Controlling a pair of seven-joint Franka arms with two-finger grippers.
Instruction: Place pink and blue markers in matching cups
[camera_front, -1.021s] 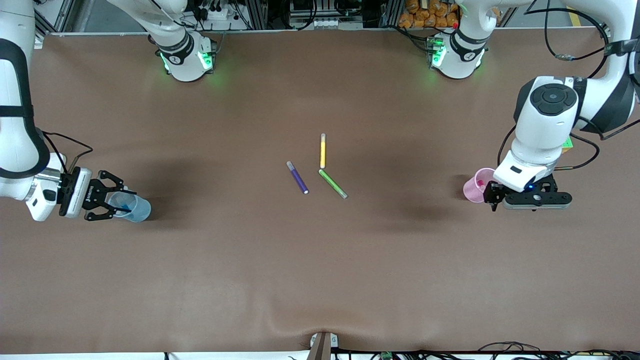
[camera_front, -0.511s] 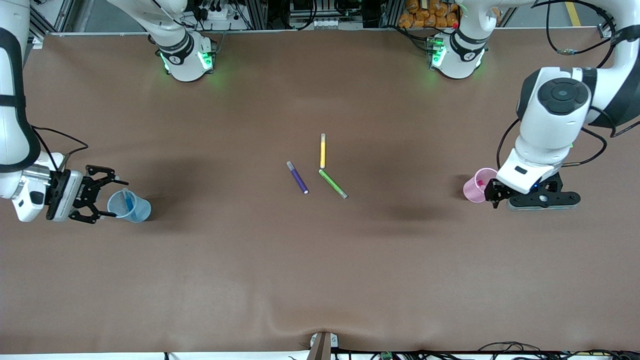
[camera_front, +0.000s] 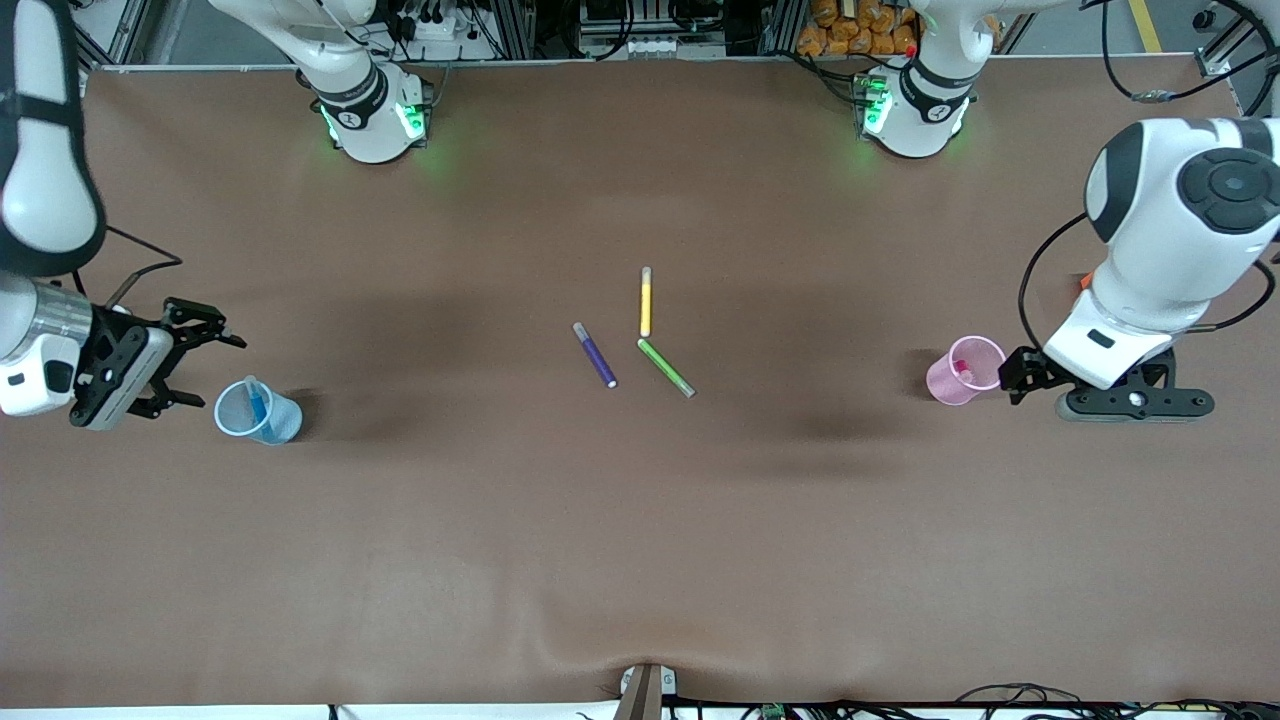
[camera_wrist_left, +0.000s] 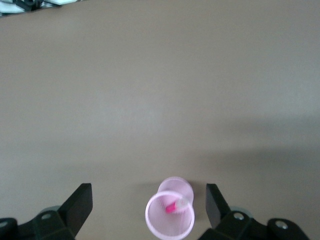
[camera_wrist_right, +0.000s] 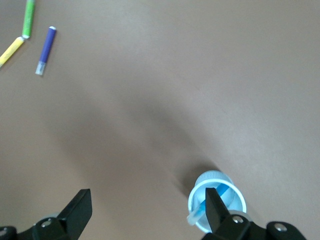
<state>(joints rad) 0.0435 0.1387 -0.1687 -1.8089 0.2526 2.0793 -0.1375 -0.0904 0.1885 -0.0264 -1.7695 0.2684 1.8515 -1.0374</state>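
The light blue cup (camera_front: 262, 416) stands upright near the right arm's end of the table with the blue marker (camera_front: 257, 400) leaning inside it. My right gripper (camera_front: 212, 368) is open and empty, just beside the cup toward the table's end. In the right wrist view the cup (camera_wrist_right: 218, 201) and marker (camera_wrist_right: 216, 199) sit by one finger (camera_wrist_right: 214, 206). The pale pink cup (camera_front: 963, 371) stands near the left arm's end with the pink marker (camera_front: 962, 366) inside. My left gripper (camera_front: 1020, 376) is open and empty beside it. The left wrist view shows the cup (camera_wrist_left: 170, 220) and marker (camera_wrist_left: 172, 207) between the spread fingers.
A purple pen (camera_front: 595, 355), a yellow pen (camera_front: 646, 301) and a green pen (camera_front: 666, 367) lie close together at the table's middle. They also show in the right wrist view: purple (camera_wrist_right: 46, 47), yellow (camera_wrist_right: 11, 51), green (camera_wrist_right: 29, 15).
Both grippers have drawn back from over their cups toward their own ends of the table. The cups and markers have not moved.
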